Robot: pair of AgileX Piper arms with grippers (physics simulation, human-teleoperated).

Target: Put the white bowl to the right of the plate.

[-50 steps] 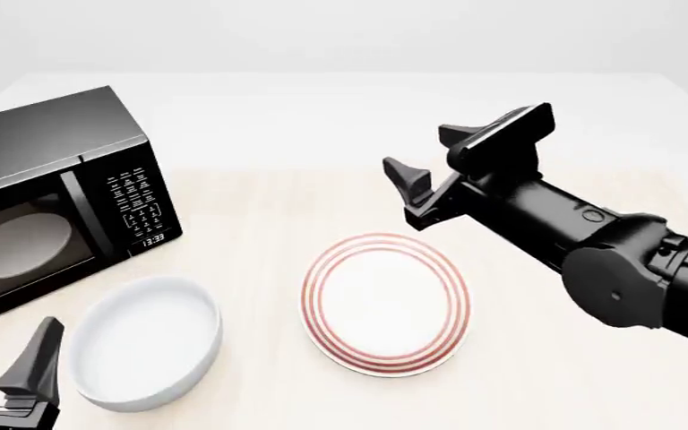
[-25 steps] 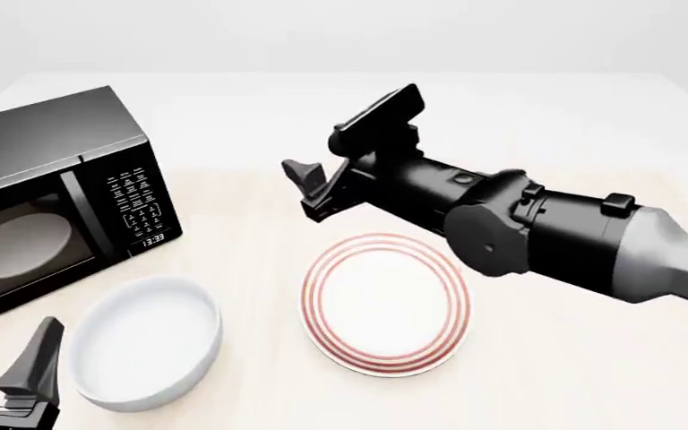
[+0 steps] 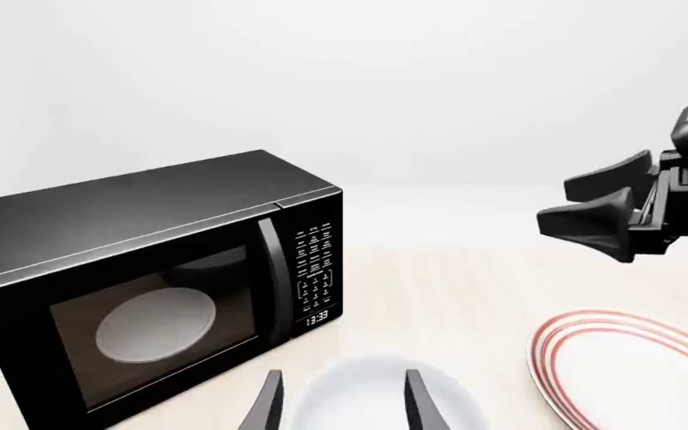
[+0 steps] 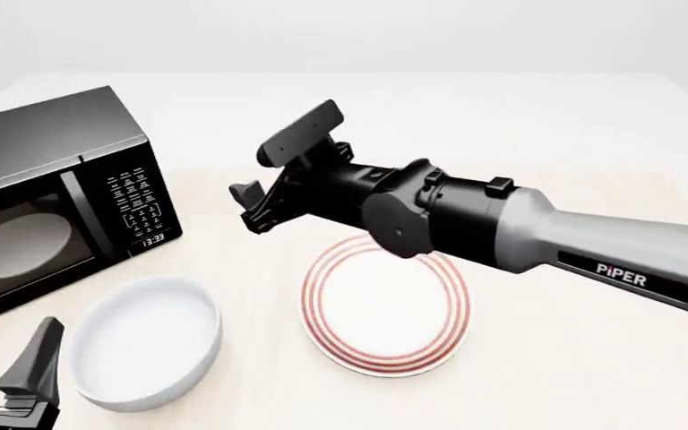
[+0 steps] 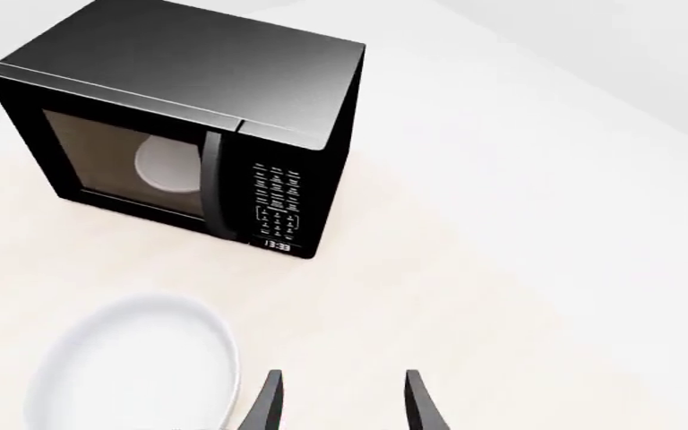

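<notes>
White bowl (image 4: 143, 340) sits left of the plate (image 4: 386, 305), near the microwave (image 4: 51, 202). The right gripper (image 4: 254, 206) is spread wide and empty above. It might bump the microwave reaching down.
</notes>
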